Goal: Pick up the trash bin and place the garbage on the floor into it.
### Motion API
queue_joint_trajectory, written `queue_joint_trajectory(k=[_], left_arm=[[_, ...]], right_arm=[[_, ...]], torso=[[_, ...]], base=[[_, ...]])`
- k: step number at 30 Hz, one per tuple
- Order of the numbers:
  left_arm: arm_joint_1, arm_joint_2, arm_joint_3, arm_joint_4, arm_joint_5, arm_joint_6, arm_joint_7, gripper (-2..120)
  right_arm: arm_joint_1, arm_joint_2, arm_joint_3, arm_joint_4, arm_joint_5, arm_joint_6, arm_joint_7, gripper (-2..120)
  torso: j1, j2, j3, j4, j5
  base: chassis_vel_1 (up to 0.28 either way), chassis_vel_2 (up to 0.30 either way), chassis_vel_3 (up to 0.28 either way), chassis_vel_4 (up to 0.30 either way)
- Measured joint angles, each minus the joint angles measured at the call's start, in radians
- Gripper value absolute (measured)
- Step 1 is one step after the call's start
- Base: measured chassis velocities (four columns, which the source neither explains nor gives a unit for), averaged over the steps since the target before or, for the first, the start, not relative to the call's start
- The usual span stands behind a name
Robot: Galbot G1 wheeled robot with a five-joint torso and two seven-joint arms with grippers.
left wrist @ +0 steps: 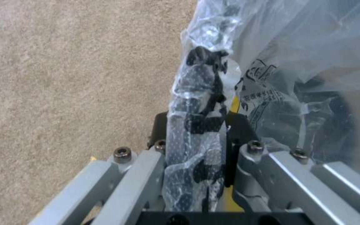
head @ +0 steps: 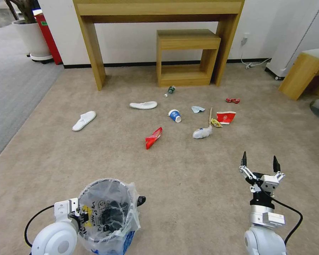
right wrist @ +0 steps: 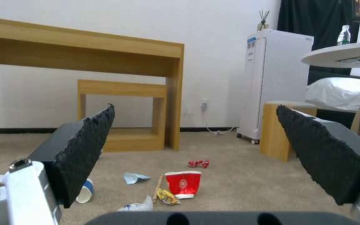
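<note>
Trash bin [head: 108, 212], a dark wire basket lined with a crinkly clear bag, hangs at the lower left of the head view, its rim clamped between the closed fingers of the left gripper [left wrist: 197, 125]; in the left wrist view the bag-wrapped rim [left wrist: 194, 103] runs straight up between the two jaws. Beige carpet floor [head: 202, 198] stretches ahead, with the garbage scattered well beyond the bin: two white slippers [head: 83, 120], a red wrapper [head: 153, 137], a blue-white paper cup [head: 174, 115], a crumpled tissue [head: 202, 132], a wooden stick [head: 210, 115] and a red paper cup [head: 226, 117]. Right gripper [head: 259, 163] hovers above bare carpet at the lower right, fingers spread wide and holding nothing, aimed toward the red cup. A wooden desk [head: 159, 10] stands against the wall behind.
</note>
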Motion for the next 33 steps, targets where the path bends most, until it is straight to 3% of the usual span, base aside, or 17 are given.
queue_joint_trajectory(k=[12, 22, 33], left_arm=[[0.022, -0.012, -0.032, -0.021, 0.004, 0.002, 0.018, 11], [0.032, -0.010, -0.064, -0.048, -0.007, 0.005, 0.017, 1], [0.033, -0.027, -0.102, -0.074, -0.033, 0.015, 0.008, 0]], right_arm=[[0.000, -0.015, -0.005, 0.000, 0.002, -0.009, 0.001, 100], [0.000, -0.022, -0.008, 0.002, 0.005, -0.017, 0.002, 100], [-0.007, -0.032, -0.014, 0.002, 0.010, -0.028, 0.006, 100]], torso=[[0.000, 0.000, 0.000, -0.0003, -0.0016], [0.000, 0.000, 0.000, -0.0003, -0.0009], [0.000, 0.000, 0.000, -0.0001, -0.0006]], base=[[0.000, 0.000, 0.000, 0.000], [0.000, 0.000, 0.000, 0.000], [0.000, 0.000, 0.000, 0.000]])
